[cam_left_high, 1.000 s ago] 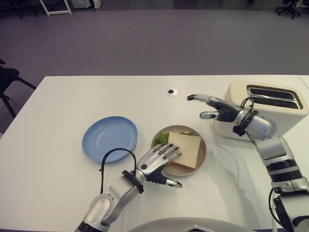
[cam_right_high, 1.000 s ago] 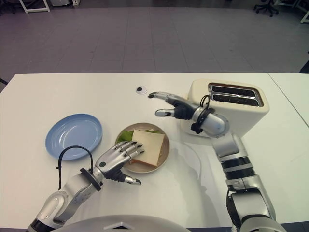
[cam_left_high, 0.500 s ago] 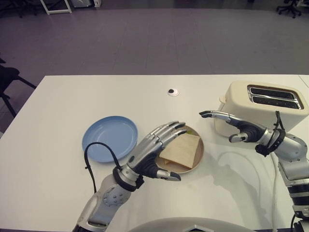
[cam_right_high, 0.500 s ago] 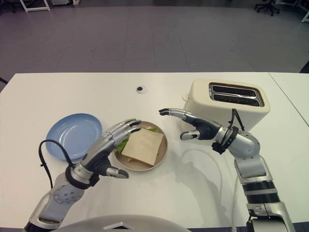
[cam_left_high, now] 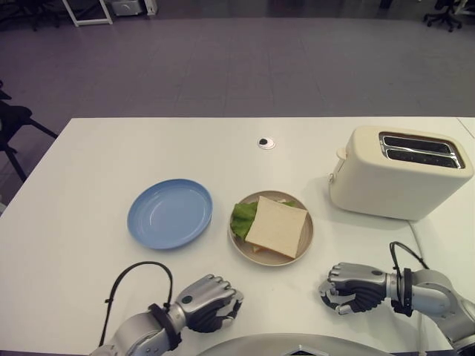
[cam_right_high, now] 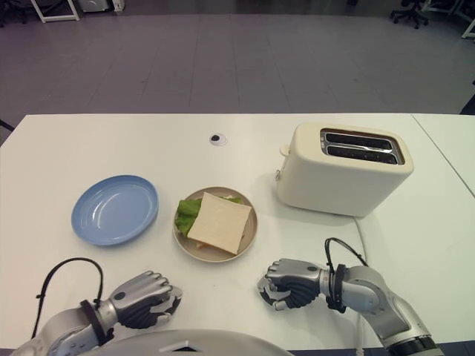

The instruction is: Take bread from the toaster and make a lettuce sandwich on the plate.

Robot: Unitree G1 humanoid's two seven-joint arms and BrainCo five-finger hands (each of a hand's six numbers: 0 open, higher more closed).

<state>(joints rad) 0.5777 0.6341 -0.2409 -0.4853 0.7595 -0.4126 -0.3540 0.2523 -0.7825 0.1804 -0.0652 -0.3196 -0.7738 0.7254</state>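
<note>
Pale tan bread, a square toasted slice [cam_left_high: 277, 226], lies flat as the top layer of the sandwich. A ruffled green lettuce leaf [cam_left_high: 241, 219] pokes out from under its left edge, and a sliver of a lower slice shows at the near edge. The stack sits inside the round beige plate [cam_left_high: 311, 236], a little off-centre, so the sandwich appears to be assembled where the task wants it.

Just to the left of that plate, close but not touching, is a shallow round light-blue plate [cam_left_high: 169, 213] with nothing on it; it probably served as a holding dish. To the right, well apart, stands the cream-coloured two-slot toaster [cam_left_high: 397, 182]. Both its dark slots [cam_left_high: 419, 148] show no bread, which fits the slices having been taken out.

The left hand [cam_left_high: 206, 303] is near the front edge of the white table [cam_left_high: 89, 170], below and left of the sandwich, its fingers curled together into a fist around nothing. The right hand [cam_left_high: 354, 287] sits opposite it, below and right of the plate, likewise balled up and holding nothing. Both are clear of the food, a sensible resting place that leaves the sandwich undisturbed. A small black-and-white round disc [cam_left_high: 265, 142] lies farther back on the table.
</note>
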